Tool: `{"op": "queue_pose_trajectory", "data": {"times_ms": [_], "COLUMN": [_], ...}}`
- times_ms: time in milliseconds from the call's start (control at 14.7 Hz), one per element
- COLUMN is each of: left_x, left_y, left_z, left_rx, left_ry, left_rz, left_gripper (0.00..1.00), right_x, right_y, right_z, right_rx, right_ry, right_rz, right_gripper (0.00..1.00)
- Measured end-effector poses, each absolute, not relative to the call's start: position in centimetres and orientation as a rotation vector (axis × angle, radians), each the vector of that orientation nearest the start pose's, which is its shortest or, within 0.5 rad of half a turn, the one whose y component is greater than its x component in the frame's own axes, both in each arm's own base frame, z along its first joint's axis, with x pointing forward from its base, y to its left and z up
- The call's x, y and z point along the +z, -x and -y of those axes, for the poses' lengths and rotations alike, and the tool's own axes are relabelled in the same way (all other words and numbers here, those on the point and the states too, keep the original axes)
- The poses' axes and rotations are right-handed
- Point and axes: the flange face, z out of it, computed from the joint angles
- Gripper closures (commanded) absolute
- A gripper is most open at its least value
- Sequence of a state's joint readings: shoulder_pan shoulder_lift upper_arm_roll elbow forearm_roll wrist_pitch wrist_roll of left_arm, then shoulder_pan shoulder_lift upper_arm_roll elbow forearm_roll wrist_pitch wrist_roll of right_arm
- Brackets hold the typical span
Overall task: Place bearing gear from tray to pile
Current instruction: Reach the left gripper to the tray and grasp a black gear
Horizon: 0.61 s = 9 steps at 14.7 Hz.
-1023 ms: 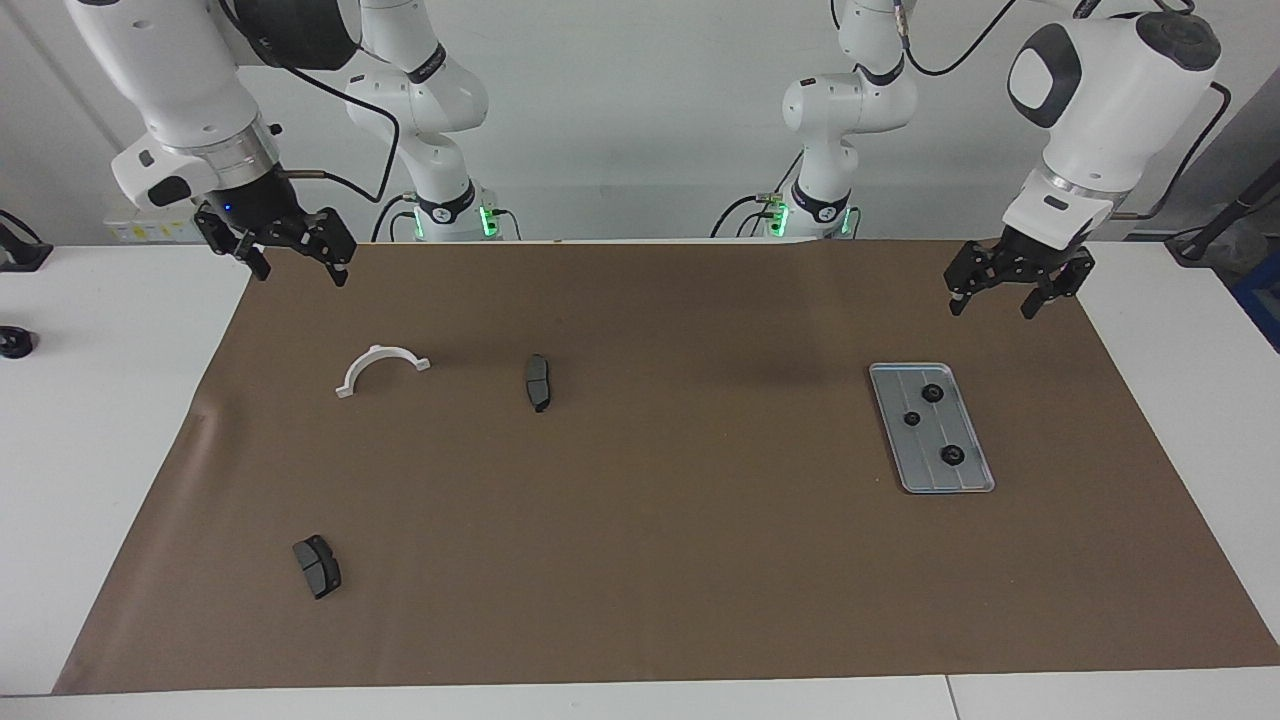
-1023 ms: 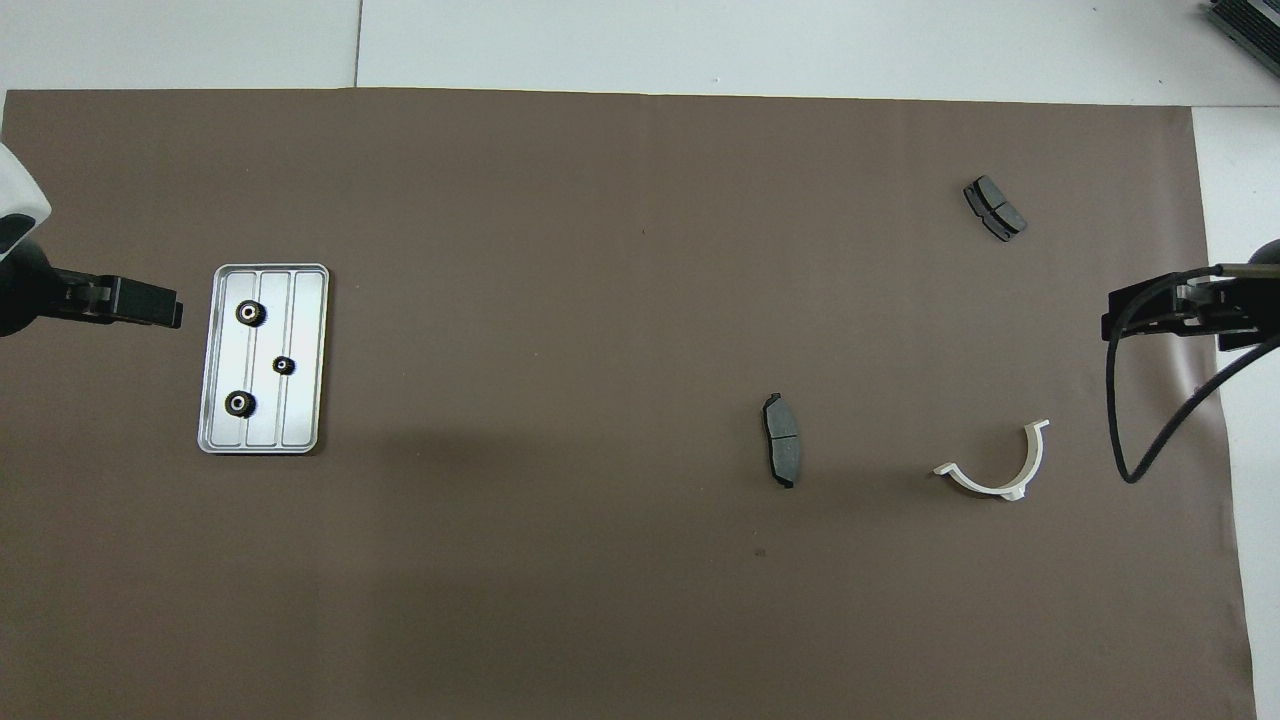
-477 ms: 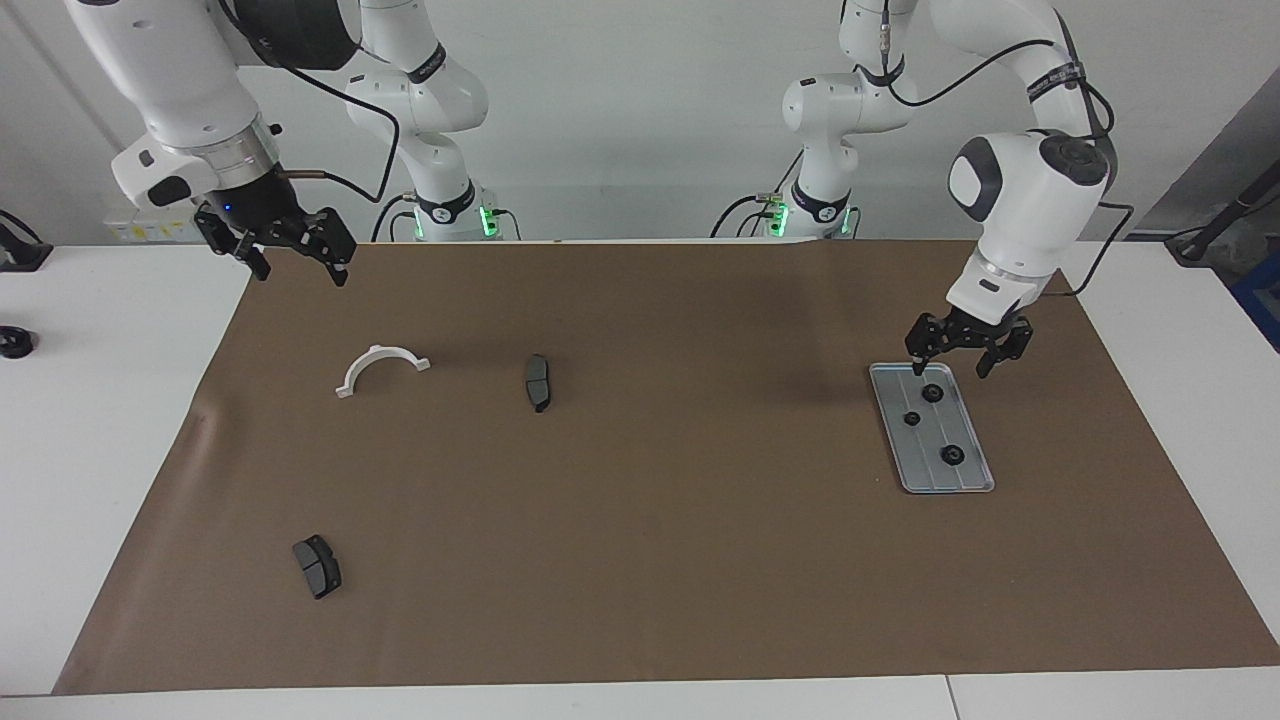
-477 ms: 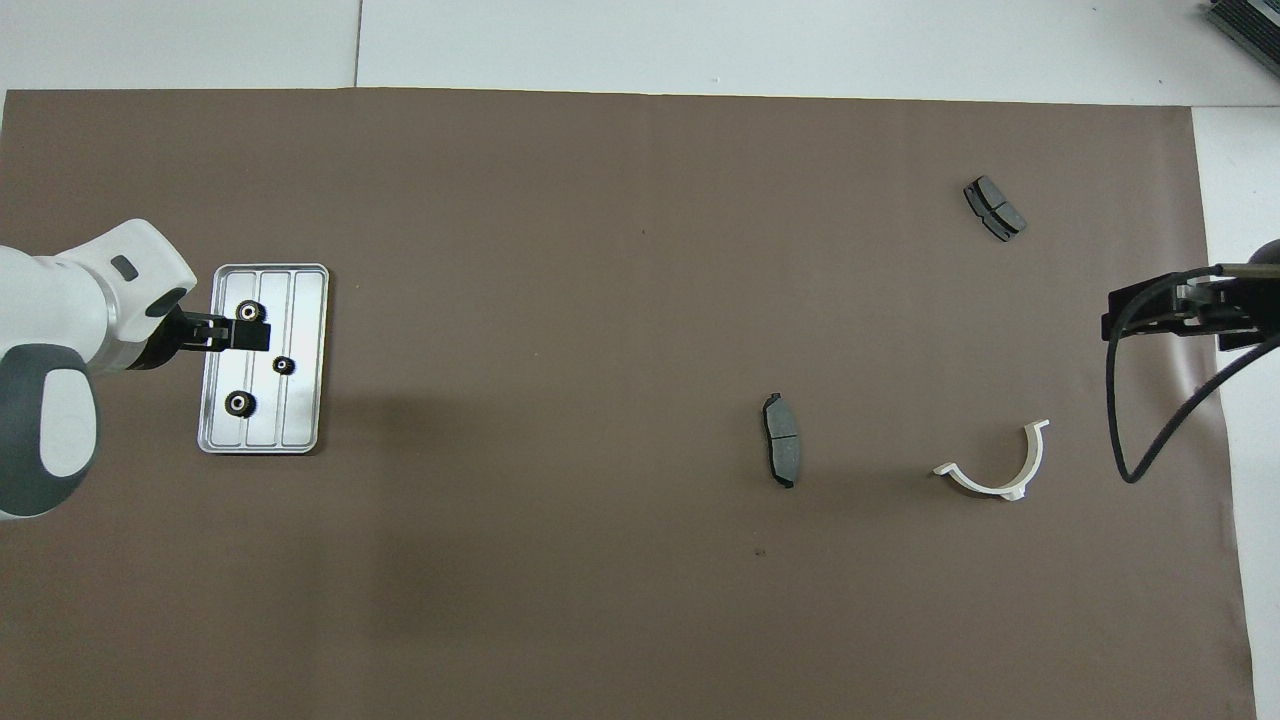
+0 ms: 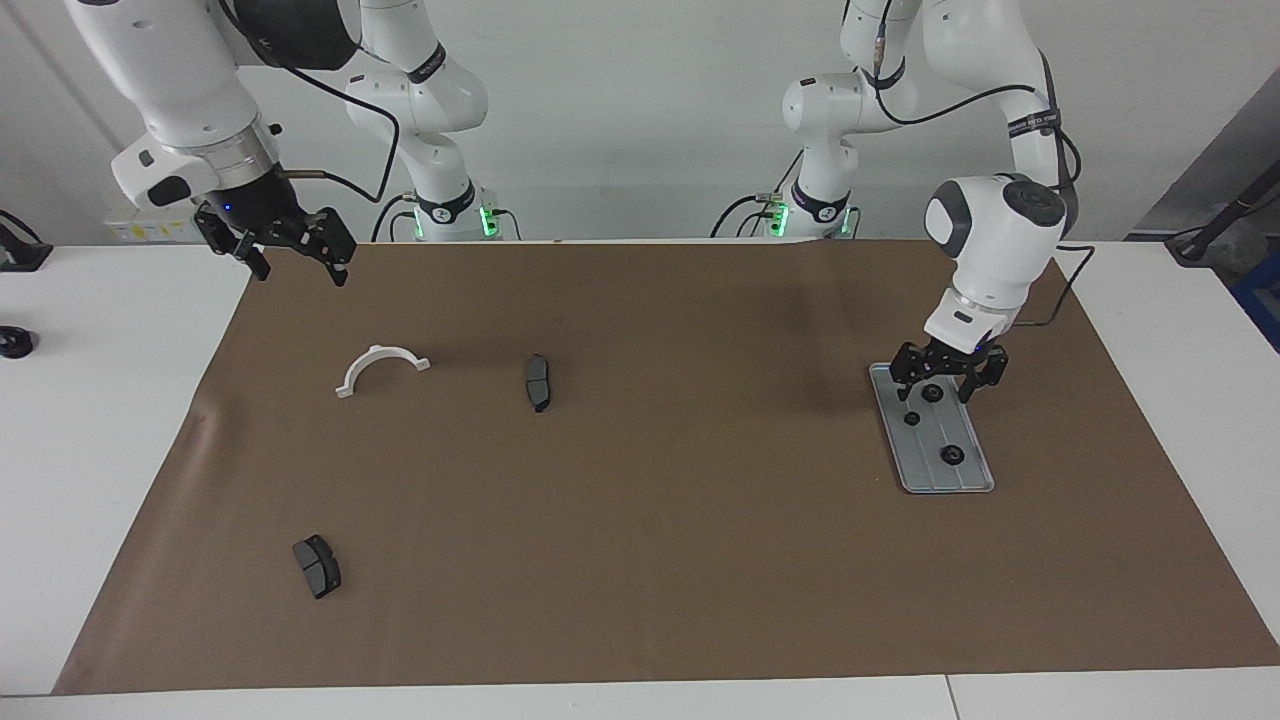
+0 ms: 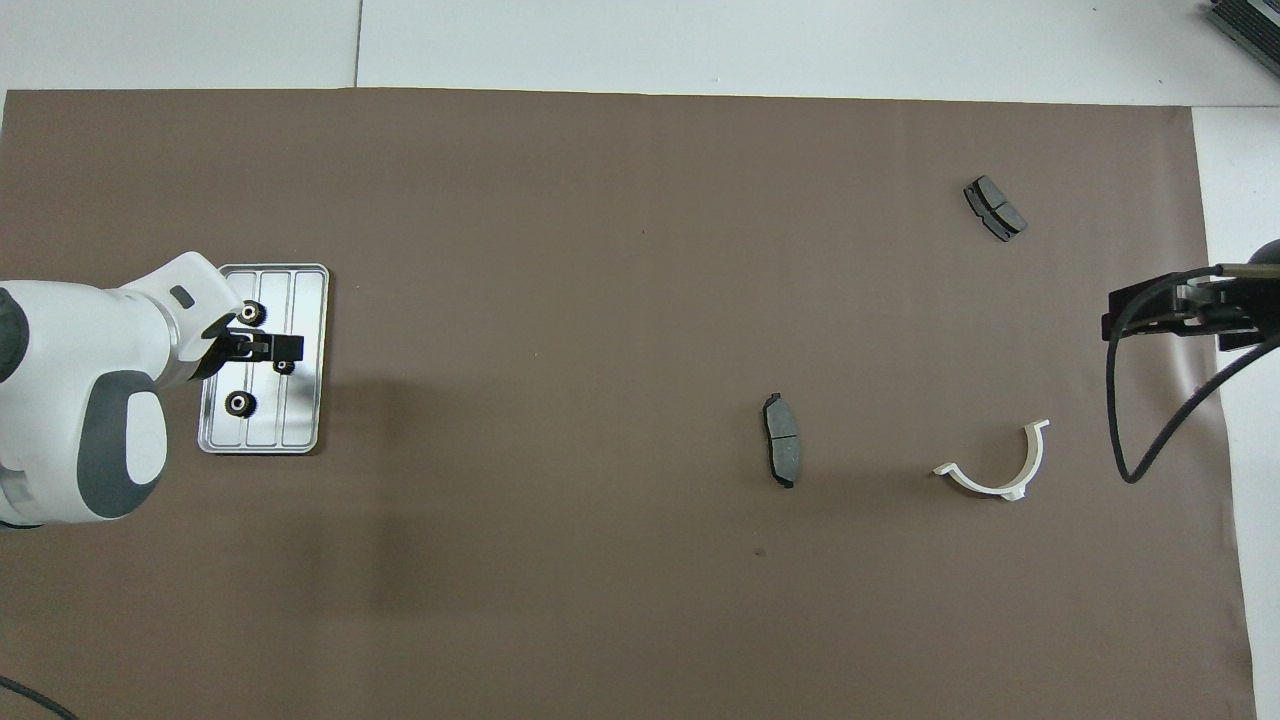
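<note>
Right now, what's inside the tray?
Three dark gears lie in the tray: one in the open, two under the open left pincer, which partly covers them. It touches neither.

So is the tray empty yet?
No. The tray holds three gears; the open left gripper hovers over it.

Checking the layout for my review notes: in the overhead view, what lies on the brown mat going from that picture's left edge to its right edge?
left gripper over the tray → brake pad → white half-ring bracket and the other brake pad, roughly level in this order → right gripper.
</note>
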State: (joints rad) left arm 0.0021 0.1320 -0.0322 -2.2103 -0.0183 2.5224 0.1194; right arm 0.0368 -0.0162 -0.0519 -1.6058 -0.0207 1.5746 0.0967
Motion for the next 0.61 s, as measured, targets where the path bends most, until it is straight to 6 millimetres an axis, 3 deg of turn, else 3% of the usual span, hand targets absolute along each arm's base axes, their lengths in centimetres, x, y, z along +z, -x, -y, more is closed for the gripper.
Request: {"op": "queue_pose_trajectory", "data": {"times_ms": [205, 545, 614], "left_x": [31.8, 31.3, 31.2], "left_y": [-56.3, -56.1, -56.0], "left_z": [1.5, 1.0, 1.0], "left_rx": [-0.253, -0.237, -0.232], "left_ry": [3.134, 3.140, 3.142], "left_rz": [-0.204, -0.144, -0.123], "left_gripper": [0.04, 0.54, 0.56], "right_x": [61.7, 61.7, 61.7], "right_y": [-54.9, -54.9, -54.9], "right_z": [1.1, 1.1, 1.1], "right_rx": [0.022, 0.022, 0.022], "right_ry": [3.157, 3.157, 3.157], "right_rz": [-0.176, -0.176, -0.176], "right_gripper": [0.00, 0.00, 0.00]}}
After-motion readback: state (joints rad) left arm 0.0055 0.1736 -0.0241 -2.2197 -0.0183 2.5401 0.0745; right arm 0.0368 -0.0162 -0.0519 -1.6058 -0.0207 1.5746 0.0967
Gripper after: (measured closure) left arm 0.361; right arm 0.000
